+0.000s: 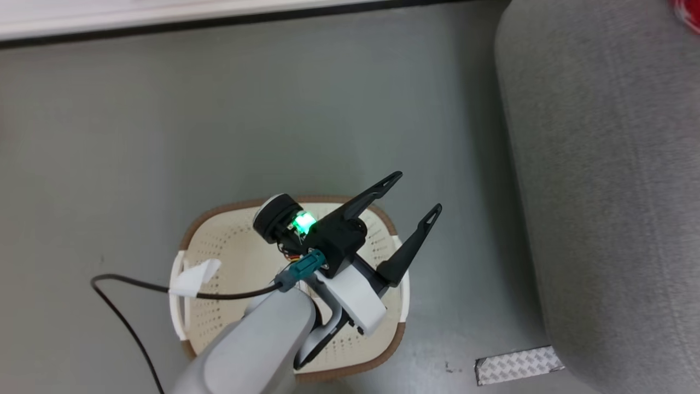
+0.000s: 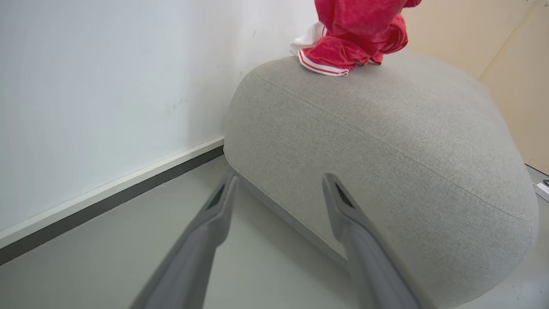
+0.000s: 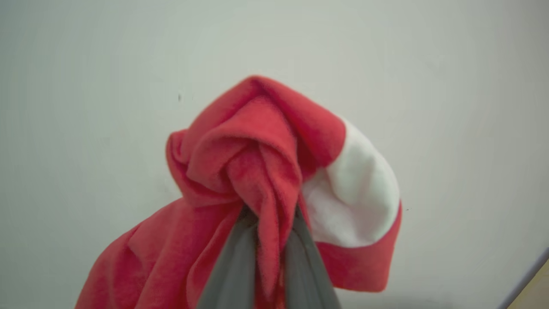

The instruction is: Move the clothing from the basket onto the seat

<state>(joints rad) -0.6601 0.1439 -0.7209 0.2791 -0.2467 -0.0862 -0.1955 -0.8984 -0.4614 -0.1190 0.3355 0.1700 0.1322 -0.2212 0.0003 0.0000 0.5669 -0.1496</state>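
The cream basket [image 1: 219, 241] with its brown rim stands on the floor at lower centre, and the inside that shows holds no clothing. Above it my left gripper [image 1: 416, 192] is open and empty, its fingers pointing toward the grey seat [image 1: 601, 180]. In the left wrist view that gripper [image 2: 279, 177] faces the seat's rounded end [image 2: 377, 141]. Red clothing [image 2: 356, 38] with white stripes touches the top of the seat and runs out of the top edge. My right gripper [image 3: 270, 214] is shut on a red garment [image 3: 253, 141] with a white panel, in front of a pale wall.
A white wall with a dark-edged skirting [image 1: 164, 16] runs along the far side of the grey floor. A black cable with a white tag [image 1: 194, 276] trails from my left arm across the basket. A patterned tape patch [image 1: 517, 364] lies on the floor by the seat's base.
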